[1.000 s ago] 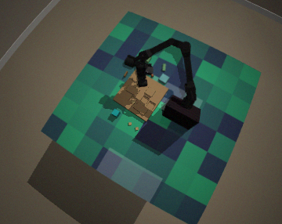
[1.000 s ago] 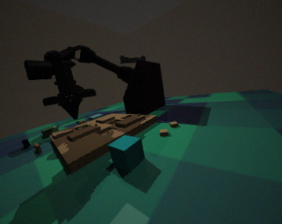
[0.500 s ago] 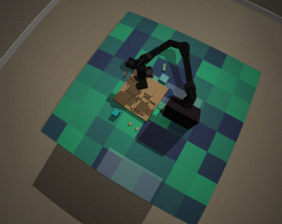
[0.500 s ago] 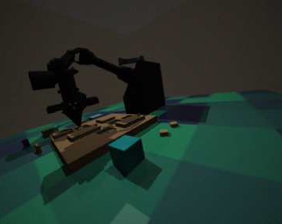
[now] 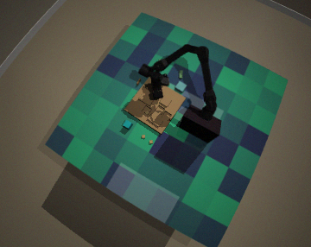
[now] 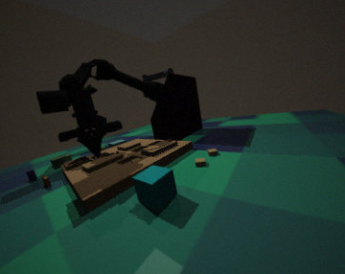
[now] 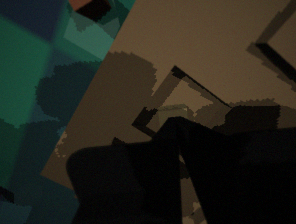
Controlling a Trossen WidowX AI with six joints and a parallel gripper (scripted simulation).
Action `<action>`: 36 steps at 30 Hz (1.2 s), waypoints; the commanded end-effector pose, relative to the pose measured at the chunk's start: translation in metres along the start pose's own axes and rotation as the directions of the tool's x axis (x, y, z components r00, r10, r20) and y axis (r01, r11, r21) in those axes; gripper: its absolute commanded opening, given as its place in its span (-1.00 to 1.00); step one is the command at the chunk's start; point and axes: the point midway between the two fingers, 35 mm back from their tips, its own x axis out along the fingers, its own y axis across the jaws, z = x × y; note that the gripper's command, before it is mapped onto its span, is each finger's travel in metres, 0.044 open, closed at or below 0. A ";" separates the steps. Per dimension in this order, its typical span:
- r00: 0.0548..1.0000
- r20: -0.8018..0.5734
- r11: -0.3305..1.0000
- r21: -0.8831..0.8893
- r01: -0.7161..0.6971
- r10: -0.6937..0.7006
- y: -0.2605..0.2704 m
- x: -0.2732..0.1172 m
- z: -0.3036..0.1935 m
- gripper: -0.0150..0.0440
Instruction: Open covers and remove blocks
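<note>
The wooden puzzle board [image 5: 177, 96] [image 6: 81, 189] [image 7: 210, 30] lies on the table with raised covers and tracks. My gripper [image 5: 156, 98] [image 6: 97, 155] [image 7: 174, 123] is shut, its tips low at the board's surface, near the board's far-left part in the exterior view. In the wrist view a small pale block [image 7: 171, 114] shows just beyond the tips, within a dark-edged square outline; the tips hide part of it. A raised cover [image 6: 103, 163] stands near the tips in the exterior view. Shadow hides which wells are uncovered.
Two small tan blocks [image 5: 142, 136] [image 6: 200, 162] lie beside the board. A teal cube [image 5: 127, 124] [image 6: 155, 192] stands near its edge. An orange-brown block [image 5: 138, 82] [image 6: 47, 181], a dark purple block [image 6: 32, 175] and a green piece [image 5: 180, 74] [image 6: 60, 161] lie beyond other edges.
</note>
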 end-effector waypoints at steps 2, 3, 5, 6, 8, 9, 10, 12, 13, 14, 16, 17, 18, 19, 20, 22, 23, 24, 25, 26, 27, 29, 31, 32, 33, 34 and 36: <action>1.000 0.003 1.000 -0.006 -0.003 0.003 -0.004 0.002 0.003 -0.49; 1.000 0.003 1.000 -0.006 -0.003 0.003 -0.005 0.003 0.004 -0.49; 1.000 0.003 1.000 -0.005 -0.003 0.003 -0.006 0.003 0.005 -0.49; 1.000 0.003 1.000 -0.005 -0.003 0.003 -0.006 0.003 0.005 -0.49; 1.000 0.003 1.000 -0.005 -0.003 0.003 -0.006 0.003 0.005 -0.49; 1.000 0.003 1.000 -0.005 -0.003 0.003 -0.006 0.003 0.005 -0.49; 1.000 0.003 1.000 -0.003 -0.003 0.003 -0.006 0.003 0.005 -0.49; 1.000 0.003 1.000 -0.003 -0.003 0.003 -0.006 0.003 0.005 -0.49; 1.000 0.003 1.000 -0.003 -0.003 0.003 -0.006 0.003 0.005 -0.49; 1.000 0.003 1.000 -0.003 -0.003 0.003 -0.006 0.003 0.005 -0.49; 1.000 0.003 1.000 -0.004 -0.003 0.003 -0.006 0.003 0.005 -0.49; 1.000 0.003 1.000 -0.004 -0.003 0.003 -0.006 0.003 0.005 -0.49; 1.000 0.003 1.000 -0.004 -0.003 0.003 -0.006 0.003 0.005 -0.49; 1.000 0.003 1.000 -0.004 -0.003 0.003 -0.006 0.003 0.005 -0.49; 1.000 0.003 1.000 -0.004 -0.003 0.003 -0.006 0.003 0.005 -0.49; 1.000 0.003 1.000 -0.004 -0.003 0.003 -0.006 0.003 0.005 -0.49; 1.000 0.003 1.000 -0.004 -0.003 0.003 -0.006 0.003 0.005 -0.49; 1.000 0.003 1.000 -0.004 -0.003 0.003 -0.006 0.003 0.005 -0.49; 1.000 0.003 1.000 -0.004 -0.003 0.003 -0.006 0.003 0.005 -0.49; 1.000 0.003 1.000 -0.004 -0.003 0.003 -0.006 0.003 0.005 -0.49; 1.000 0.003 1.000 -0.004 -0.003 0.003 -0.006 0.003 0.005 -0.49; 1.000 0.003 1.000 -0.004 -0.003 0.003 -0.006 0.003 0.005 -0.49; 1.000 0.003 1.000 -0.004 -0.003 0.003 -0.006 0.003 0.005 -0.49; 1.000 0.003 1.000 -0.004 -0.003 0.003 -0.006 0.003 0.005 -0.49; 1.000 0.003 1.000 -0.004 -0.003 0.003 -0.006 0.003 0.005 -0.49; 1.000 0.003 1.000 -0.004 -0.003 0.003 -0.006 0.003 0.005 -0.49; 1.000 0.003 1.000 -0.004 -0.003 0.003 -0.006 0.003 0.005 -0.49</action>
